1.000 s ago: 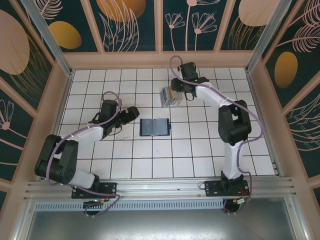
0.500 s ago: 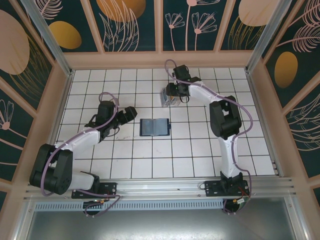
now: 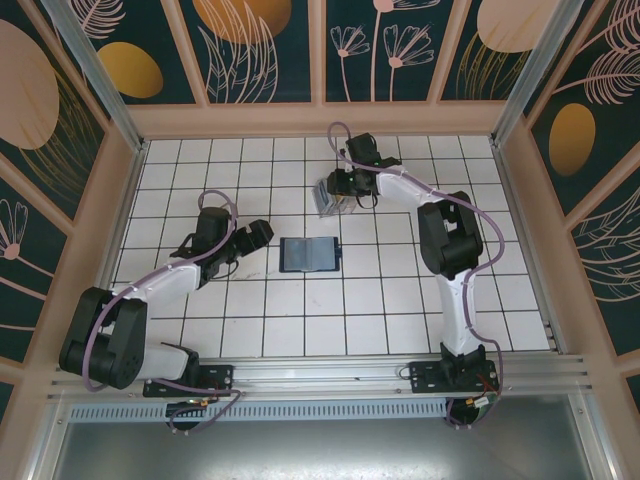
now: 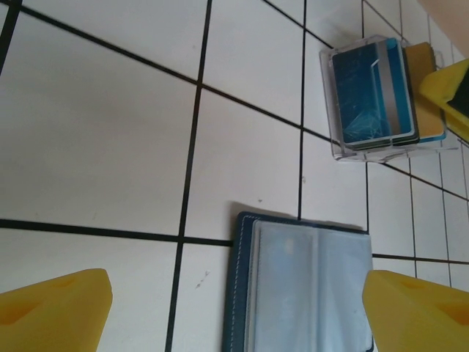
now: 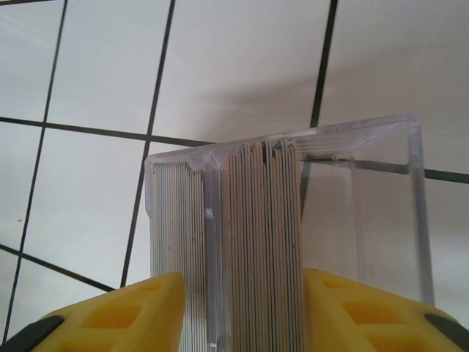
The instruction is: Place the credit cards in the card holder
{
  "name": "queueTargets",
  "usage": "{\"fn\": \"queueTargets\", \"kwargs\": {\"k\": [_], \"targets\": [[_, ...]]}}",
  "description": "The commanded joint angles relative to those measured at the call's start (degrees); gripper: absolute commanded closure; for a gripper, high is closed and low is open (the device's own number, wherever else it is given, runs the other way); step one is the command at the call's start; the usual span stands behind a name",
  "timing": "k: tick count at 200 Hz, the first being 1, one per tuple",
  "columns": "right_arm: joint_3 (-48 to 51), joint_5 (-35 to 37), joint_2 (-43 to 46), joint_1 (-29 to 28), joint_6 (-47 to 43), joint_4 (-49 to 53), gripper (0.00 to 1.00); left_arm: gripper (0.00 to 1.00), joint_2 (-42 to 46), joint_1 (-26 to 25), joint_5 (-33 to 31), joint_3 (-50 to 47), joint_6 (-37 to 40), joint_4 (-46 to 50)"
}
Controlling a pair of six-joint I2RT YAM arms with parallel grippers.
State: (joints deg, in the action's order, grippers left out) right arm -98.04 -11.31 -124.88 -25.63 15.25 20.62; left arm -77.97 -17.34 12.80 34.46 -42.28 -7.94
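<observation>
Top external view: we see the card holder (image 3: 331, 197) standing on the white tiled tabletop (image 3: 400, 300), toward the far edge and about midway between the left and right edges. The right gripper (image 3: 347, 188) is at its far-right side.

Right wrist view: the credit cards (image 5: 256, 242) stand upright in the holder in 2 packed groups. The yellow fingertips (image 5: 117, 315) sit to either side of the cards with the jaws partly apart, and we cannot tell whether they press on anything.

Left wrist view: a blue card (image 4: 366, 92) faces the camera, with a tan-gold card (image 4: 421, 59) behind it.

The dark blue wallet (image 3: 308, 254) lies open near the tabletop's centre, near the holder but not touching it. The left gripper (image 3: 258, 233) hovers just left of the wallet, jaws wide and empty.
</observation>
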Motion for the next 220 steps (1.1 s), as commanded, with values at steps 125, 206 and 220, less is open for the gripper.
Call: {"fn": "queueTargets", "kwargs": {"k": [125,206,220], "targets": [[7.4,-7.2,6.8,-0.7,0.7,-8.8,0.59,0.12,-1.9,0.3,1.2,-1.2,-3.5,-4.7],[7.0,-8.1,6.4,-1.7,-0.7,-10.7,0.60,0.13,-4.5,0.3,3.9,-1.1,-5.6,-7.6],[6.9,-8.2,6.4,-1.8,-0.5,-10.8,0.60,0.13,-4.7,0.2,3.7,-0.9,-5.8,-7.4]]}}
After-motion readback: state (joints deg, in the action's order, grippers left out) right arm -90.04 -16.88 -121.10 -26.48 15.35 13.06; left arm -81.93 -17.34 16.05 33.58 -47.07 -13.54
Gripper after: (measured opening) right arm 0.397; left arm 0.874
